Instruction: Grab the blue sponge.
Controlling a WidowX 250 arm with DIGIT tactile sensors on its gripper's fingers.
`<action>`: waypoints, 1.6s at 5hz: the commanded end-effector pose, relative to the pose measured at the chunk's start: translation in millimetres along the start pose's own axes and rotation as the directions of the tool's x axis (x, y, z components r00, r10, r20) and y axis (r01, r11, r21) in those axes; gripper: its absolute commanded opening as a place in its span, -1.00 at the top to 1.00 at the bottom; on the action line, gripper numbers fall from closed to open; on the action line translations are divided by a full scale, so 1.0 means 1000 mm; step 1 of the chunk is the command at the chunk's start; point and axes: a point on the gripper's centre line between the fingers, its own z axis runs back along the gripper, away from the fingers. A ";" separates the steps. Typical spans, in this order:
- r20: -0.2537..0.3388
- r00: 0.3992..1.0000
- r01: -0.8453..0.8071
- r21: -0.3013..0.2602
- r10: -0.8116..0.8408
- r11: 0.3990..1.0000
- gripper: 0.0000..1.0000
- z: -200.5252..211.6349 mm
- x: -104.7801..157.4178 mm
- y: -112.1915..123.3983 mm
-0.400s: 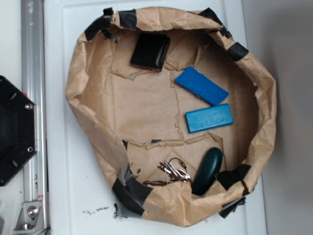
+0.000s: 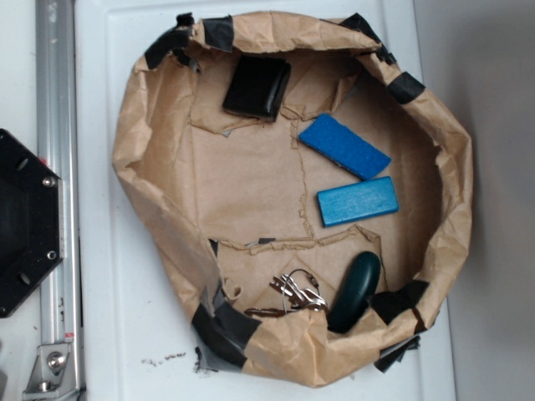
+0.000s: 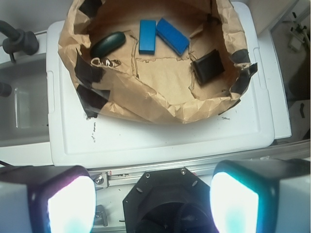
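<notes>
The blue sponge (image 2: 344, 146) is a deep royal blue flat slab lying at an angle inside the brown paper nest (image 2: 150, 200), toward its upper right. In the wrist view it (image 3: 172, 36) lies near the far rim. My gripper (image 3: 153, 204) is out of the exterior view. In the wrist view its two glowing fingertips (image 3: 70, 204) stand wide apart at the bottom, open and empty, high above the robot base and far short of the sponge.
A lighter cyan block (image 2: 358, 201) lies just below the sponge. A black wallet (image 2: 257, 87), a dark green oval case (image 2: 354, 291) and a bunch of keys (image 2: 292, 294) also lie in the nest. The black robot base (image 2: 25, 224) and a metal rail (image 2: 57, 167) are at the left.
</notes>
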 end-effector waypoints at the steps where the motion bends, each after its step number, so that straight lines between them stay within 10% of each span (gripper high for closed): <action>1: 0.161 0.945 0.273 0.100 -0.287 0.957 -1.00 -0.061 0.097 0.005; 4: 0.065 0.780 0.603 0.188 -0.623 0.775 -1.00 -0.157 0.149 0.016; 8: -0.053 0.839 0.544 0.103 -0.541 0.833 -1.00 -0.222 0.180 0.058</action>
